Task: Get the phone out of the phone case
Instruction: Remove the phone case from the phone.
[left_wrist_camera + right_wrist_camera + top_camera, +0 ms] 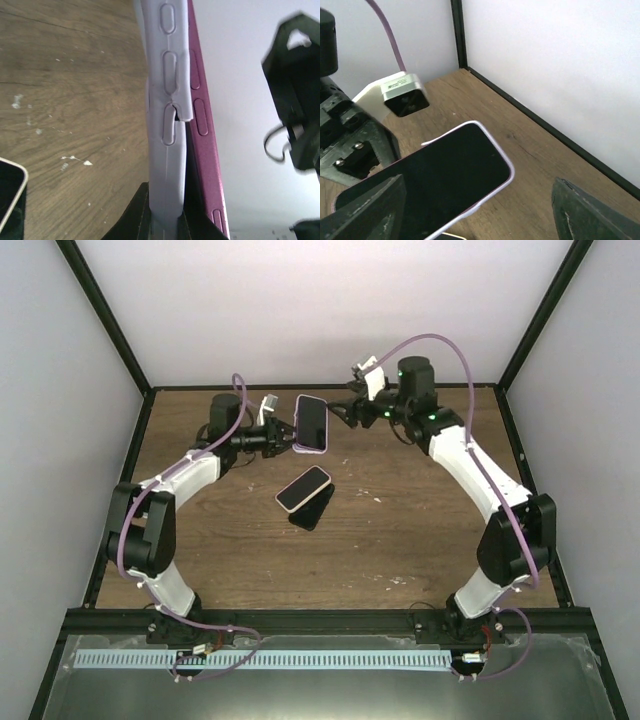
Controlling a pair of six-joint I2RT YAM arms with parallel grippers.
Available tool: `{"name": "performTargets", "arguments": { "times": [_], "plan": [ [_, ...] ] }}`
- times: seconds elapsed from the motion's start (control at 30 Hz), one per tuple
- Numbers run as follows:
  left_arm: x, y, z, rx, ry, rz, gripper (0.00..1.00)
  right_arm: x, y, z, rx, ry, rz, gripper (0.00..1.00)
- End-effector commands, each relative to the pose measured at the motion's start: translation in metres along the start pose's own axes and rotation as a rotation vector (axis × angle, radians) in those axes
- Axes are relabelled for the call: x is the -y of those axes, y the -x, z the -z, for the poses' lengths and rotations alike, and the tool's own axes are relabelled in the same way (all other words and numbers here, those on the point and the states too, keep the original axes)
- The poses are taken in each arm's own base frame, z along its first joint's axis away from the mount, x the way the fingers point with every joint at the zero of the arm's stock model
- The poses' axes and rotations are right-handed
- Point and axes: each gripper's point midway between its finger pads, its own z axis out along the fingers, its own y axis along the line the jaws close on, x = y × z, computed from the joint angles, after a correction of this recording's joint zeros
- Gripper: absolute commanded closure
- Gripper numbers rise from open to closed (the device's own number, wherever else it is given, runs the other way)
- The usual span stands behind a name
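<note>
Left wrist view: left gripper [165, 220] is clamped on the lower end of the phone case [164, 150], held up off the table [75, 100]. The case is pale lavender, matte and soft-looking, with moulded oval button covers. Near mid-frame its wall stands off from the phone [202, 145], baring a glossy magenta side rail with slim buttons.

Judged step: peeling is partly begun, and the phone is mostly seated in the case.

Right gripper [342, 413] hangs just beside the phone, fingers spread wide and closed on nothing, facing the black glass screen. The next move likely calls for a pinch on the bared phone edge, or a push from the back, with the left hold bearing on the case only.

Second phone [303, 488], rounded and pale-rimmed, lies on the wood-grain table at centre frame in the top view.
</note>
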Motion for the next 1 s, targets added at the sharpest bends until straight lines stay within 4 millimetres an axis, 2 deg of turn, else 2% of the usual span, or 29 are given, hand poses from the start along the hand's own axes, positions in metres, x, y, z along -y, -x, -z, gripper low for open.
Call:
{"name": "performTargets", "arguments": {
  "times": [0.0, 0.13, 0.33, 0.53, 0.8, 0.97],
  "plan": [
    [-0.013, 0.026, 0.003, 0.097, 0.130, 0.066, 1.00, -0.007, 0.011, -0.006, 0.017, -0.161, 0.186, 0.27],
    [-0.016, 0.033, 0.004, 0.130, 0.150, 0.100, 1.00, -0.034, 0.005, -0.021, 0.006, -0.189, 0.318, 0.36],
    [-0.020, 0.034, 0.004, 0.145, 0.160, 0.124, 1.00, -0.063, -0.008, -0.043, -0.006, -0.194, 0.411, 0.39],
    [-0.021, 0.035, 0.005, 0.152, 0.163, 0.126, 1.00, -0.082, -0.020, -0.057, -0.021, -0.185, 0.467, 0.42],
    [-0.020, 0.036, 0.005, 0.158, 0.163, 0.123, 1.00, -0.090, -0.041, -0.066, -0.051, -0.190, 0.511, 0.43],
    [-0.020, 0.035, 0.006, 0.156, 0.160, 0.122, 1.00, -0.085, -0.052, -0.068, -0.076, -0.228, 0.530, 0.45]
  ]
}}
